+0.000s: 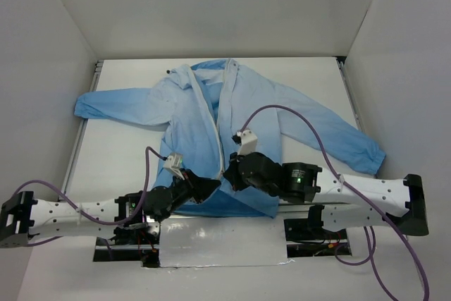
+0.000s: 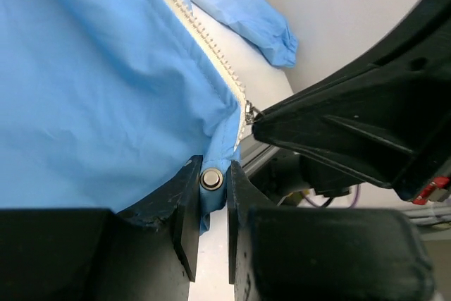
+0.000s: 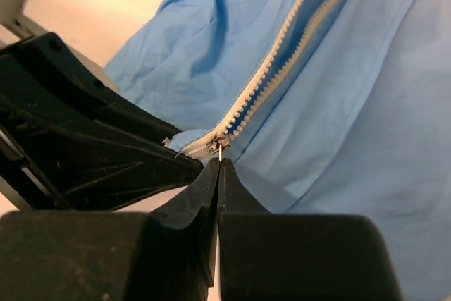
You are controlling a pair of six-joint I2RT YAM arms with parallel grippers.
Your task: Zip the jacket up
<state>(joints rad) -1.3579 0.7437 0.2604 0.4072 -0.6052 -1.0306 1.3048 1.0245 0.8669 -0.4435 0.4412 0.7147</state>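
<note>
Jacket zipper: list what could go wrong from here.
1. The right gripper pinches only the tip of the small zipper pull; it may slip free once pulled.
2. The left gripper clamps just the hem corner at the snap; if that slides out, the jacket could bunch and ride along.
3. The teeth above are spread apart; loose fabric might catch.

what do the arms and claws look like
The left arm and right arm have white links, black joints and looping purple cables. The left claw and right claw are black with tapered wedge fingers. A green light glows on the right arm.
</note>
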